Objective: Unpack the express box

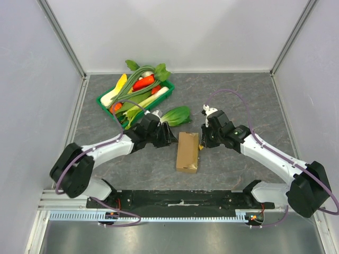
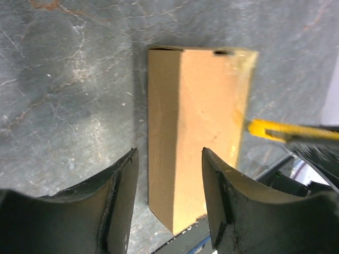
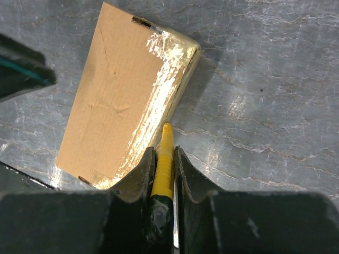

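Note:
The express box [image 1: 187,152], a plain brown carton, lies flat in the middle of the table. Clear tape shines along its right side [image 3: 159,100]. My right gripper [image 1: 202,143] is at that side, shut on a yellow cutter [image 3: 165,153] whose tip touches the taped edge. In the right wrist view the gripper [image 3: 164,151] clamps the cutter's handle between both fingers. My left gripper [image 1: 170,141] hovers at the box's upper left, open with nothing held. In the left wrist view the gripper [image 2: 169,159] frames the box [image 2: 201,132] lying beyond it, with the cutter [image 2: 270,129] at the box's right edge.
A green tray [image 1: 103,100] of vegetables stands at the back left. A bok choy [image 1: 175,115] lies on the table just behind the box. White walls close off three sides, and a black rail [image 1: 180,198] runs along the near edge.

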